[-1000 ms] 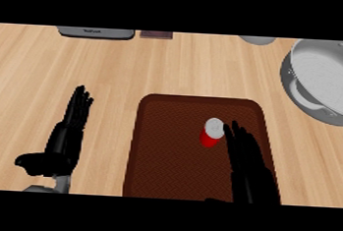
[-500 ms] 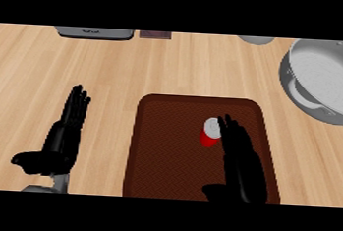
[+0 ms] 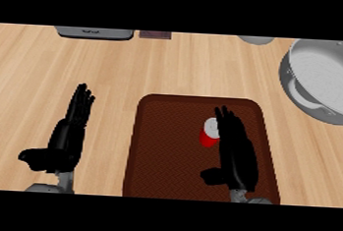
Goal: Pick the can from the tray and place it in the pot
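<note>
The wooden counter (image 3: 170,63) fills the view. A dark brown tray (image 3: 169,152) with rounded corners lies at its middle, nearer the lower edge. The grey metal pot (image 3: 329,76) sits well apart from the tray, up at the right and cut by the view's edge, with its pale inner floor and one side handle showing. The right hand (image 3: 236,158) lies over the right half of the tray with its fingers straight and close together, curled round nothing. The left hand (image 3: 66,136) rests on the bare wood just left of the tray, its fingers also straight and holding nothing. The can (image 3: 210,134) is in the tray, red-sided with a silver top. It sits just left of the right hand's fingers, which cover its right edge, and whether they touch it cannot be told. Along the far edge are a grey appliance (image 3: 93,32), a small dark block (image 3: 155,35) and a grey round object (image 3: 256,40).
</note>
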`<state>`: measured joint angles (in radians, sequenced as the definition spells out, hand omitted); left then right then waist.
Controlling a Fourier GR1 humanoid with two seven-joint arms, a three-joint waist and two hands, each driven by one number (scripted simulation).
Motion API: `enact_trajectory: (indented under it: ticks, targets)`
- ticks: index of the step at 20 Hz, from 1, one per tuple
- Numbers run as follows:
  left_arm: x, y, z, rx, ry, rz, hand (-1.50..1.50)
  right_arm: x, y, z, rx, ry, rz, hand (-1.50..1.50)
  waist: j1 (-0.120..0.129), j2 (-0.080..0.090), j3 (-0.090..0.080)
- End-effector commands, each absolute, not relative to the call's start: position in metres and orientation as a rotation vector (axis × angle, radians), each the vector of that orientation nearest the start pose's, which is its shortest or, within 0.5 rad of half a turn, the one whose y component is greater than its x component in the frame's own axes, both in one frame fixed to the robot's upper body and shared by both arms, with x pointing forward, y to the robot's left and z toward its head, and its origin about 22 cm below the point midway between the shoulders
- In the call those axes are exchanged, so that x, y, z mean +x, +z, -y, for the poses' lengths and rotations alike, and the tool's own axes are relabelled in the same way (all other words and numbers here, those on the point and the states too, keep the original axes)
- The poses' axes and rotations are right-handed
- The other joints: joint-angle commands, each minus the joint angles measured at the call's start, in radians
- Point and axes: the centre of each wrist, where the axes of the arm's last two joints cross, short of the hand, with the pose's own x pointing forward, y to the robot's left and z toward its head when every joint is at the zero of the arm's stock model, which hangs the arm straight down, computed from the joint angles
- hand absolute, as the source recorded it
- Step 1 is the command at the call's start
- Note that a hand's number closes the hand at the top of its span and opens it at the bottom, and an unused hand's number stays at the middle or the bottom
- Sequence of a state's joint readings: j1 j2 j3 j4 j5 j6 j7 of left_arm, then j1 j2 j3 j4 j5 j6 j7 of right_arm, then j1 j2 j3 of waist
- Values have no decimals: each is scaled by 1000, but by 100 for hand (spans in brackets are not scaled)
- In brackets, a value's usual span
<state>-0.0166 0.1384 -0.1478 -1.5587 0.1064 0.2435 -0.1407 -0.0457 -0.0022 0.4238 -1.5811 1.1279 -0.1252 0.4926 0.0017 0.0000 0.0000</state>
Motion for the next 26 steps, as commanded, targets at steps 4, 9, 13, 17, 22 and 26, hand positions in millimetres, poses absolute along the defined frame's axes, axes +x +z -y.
enact_trajectory:
  ticks: [4, 9, 13, 17, 22, 26]
  targets:
    - [238, 24, -232, 122, 40, 1698, 0, 228, -1, 107, -862, 860, 1330, -150, 1, -1, 0]
    - [258, 15, -221, 105, 38, 1703, 0, 250, 0, 128, -1025, 864, 1456, 150, -1, 0, 0]
    - [227, 0, -233, 118, 43, 1694, 0, 252, -11, 113, -1046, 842, 1493, 150, 3, 0, 0]
    - [237, 10, -251, 91, 40, 1698, 0, 248, -9, 132, -1050, 827, 1505, 150, 0, 0, 0]
    - [242, 11, -219, 79, 21, 1713, 0, 266, -13, 150, -723, 1383, 1372, 150, 27, 10, 0]
    - [238, 12, -233, 96, 35, 1698, 0, 290, 10, 176, -654, 1518, 1408, 150, 12, 1, 0]
